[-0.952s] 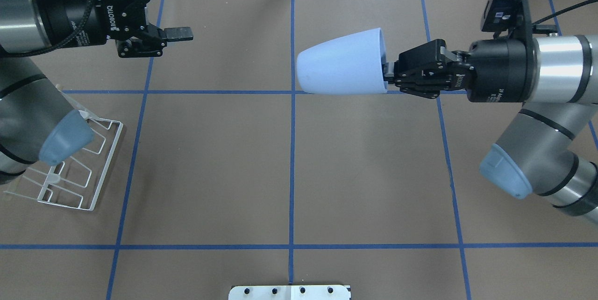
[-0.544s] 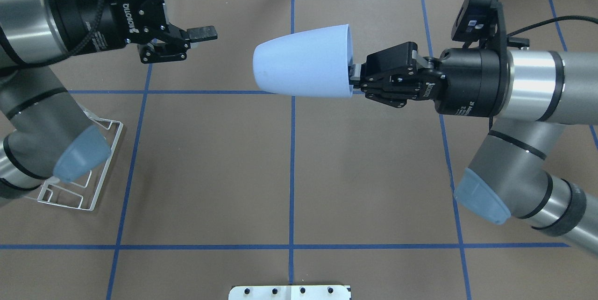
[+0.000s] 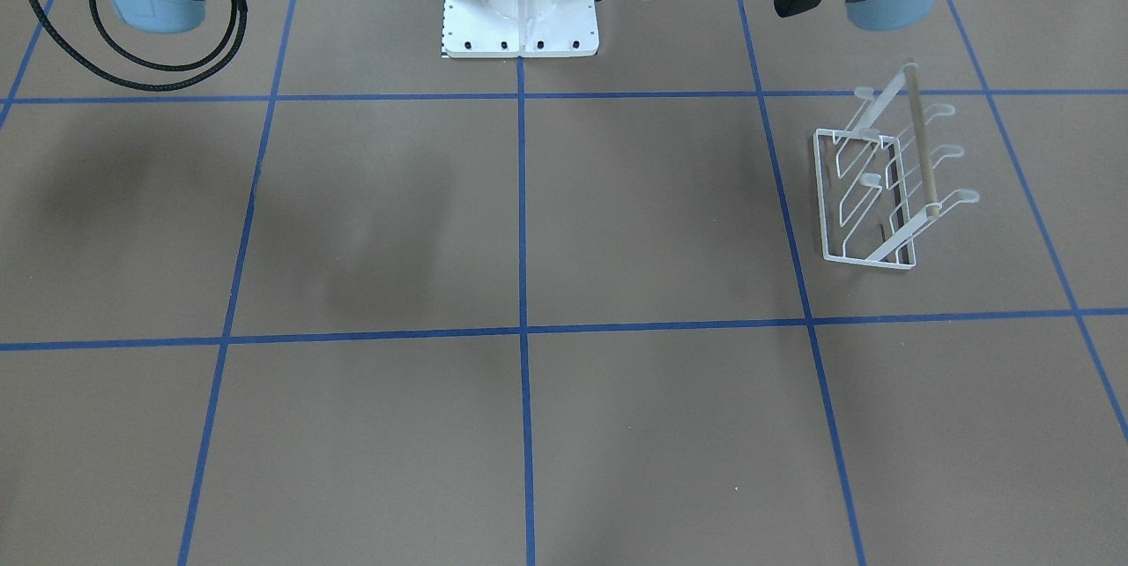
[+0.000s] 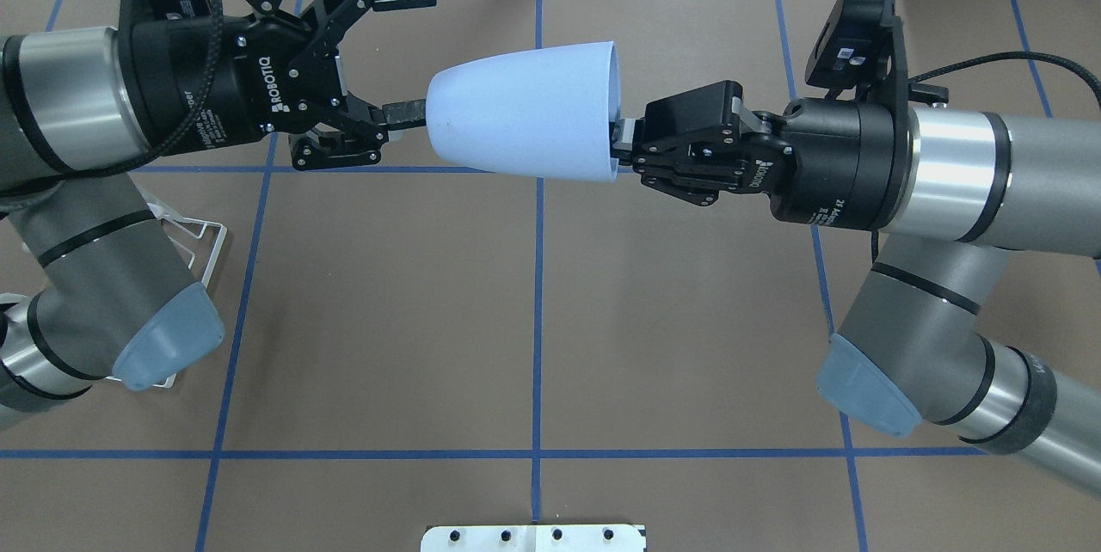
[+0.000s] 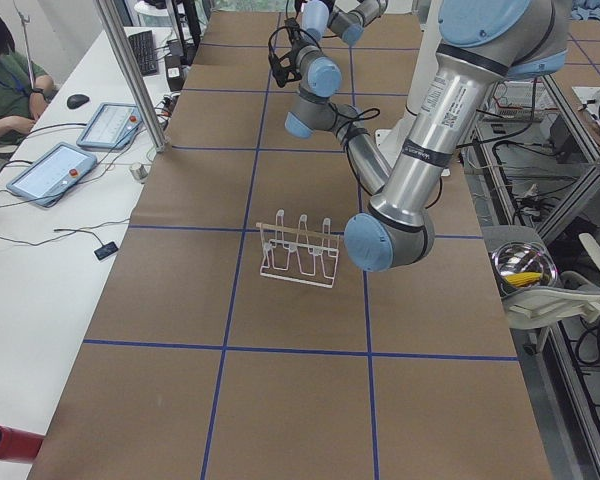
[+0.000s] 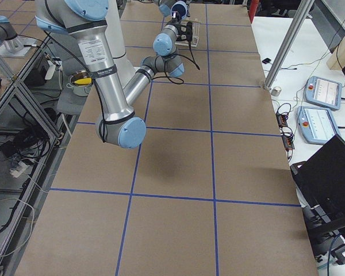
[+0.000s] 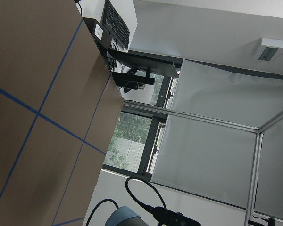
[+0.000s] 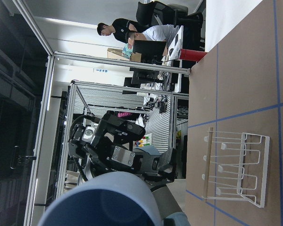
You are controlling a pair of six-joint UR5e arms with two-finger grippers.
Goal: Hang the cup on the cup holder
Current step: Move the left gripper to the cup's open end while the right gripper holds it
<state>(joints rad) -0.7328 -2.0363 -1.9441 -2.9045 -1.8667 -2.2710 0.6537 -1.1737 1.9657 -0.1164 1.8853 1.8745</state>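
Brown table (image 4: pixel 387 303), hand-over aloft
Our right gripper (image 4: pixel 621 139) clamps the cup (image 4: pixel 525 109) by its rim, left gripper (image 4: pixel 411 52) gapes at its base; hanging on the cup holder (image 3: pixel 868 196), well below, is not yet done.

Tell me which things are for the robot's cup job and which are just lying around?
For the job:
the cup, gripped at its rim by the right hand
the open left hand, by the cup's bottom
the cup holder, on the table

Just lying about:
a tablet
a mouse
a metal bowl
a keyboard and a monitor
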